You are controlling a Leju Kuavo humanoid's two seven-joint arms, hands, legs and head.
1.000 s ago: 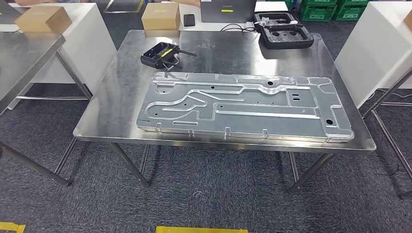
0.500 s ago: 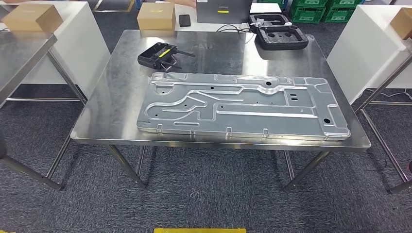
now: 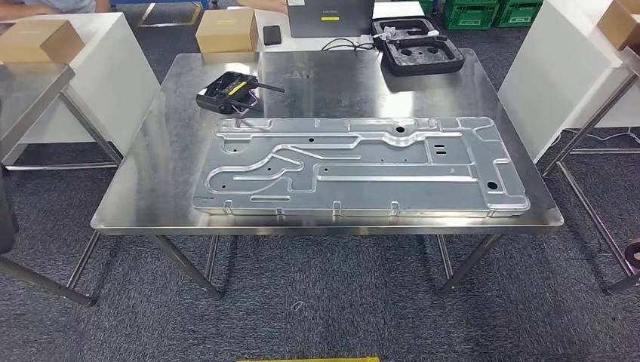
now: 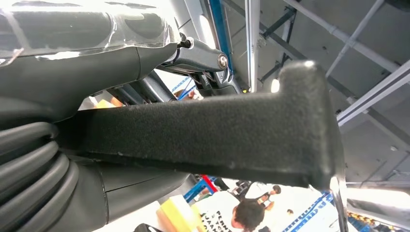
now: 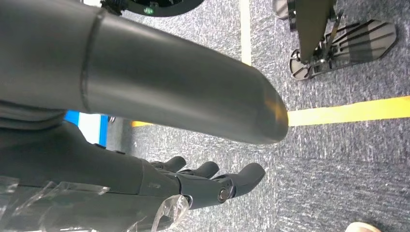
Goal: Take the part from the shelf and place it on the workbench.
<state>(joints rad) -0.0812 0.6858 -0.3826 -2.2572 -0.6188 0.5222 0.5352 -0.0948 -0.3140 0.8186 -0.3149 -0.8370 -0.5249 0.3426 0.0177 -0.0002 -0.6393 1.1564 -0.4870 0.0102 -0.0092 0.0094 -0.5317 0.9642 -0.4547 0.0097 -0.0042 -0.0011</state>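
Head view: large stamped grey metal plate (image 3: 361,167) lies flat on the steel counter (image 3: 143,181).
Right hand (image 5: 212,186) hangs empty, fingers apart; left hand (image 4: 145,130) fingers' state I cannot tell.

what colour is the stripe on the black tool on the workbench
Yellow stripe on the black tool, clearest in the head view.

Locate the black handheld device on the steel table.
In the head view, the black handheld device sits toward the steel table's far left, just beyond the large metal plate's corner.
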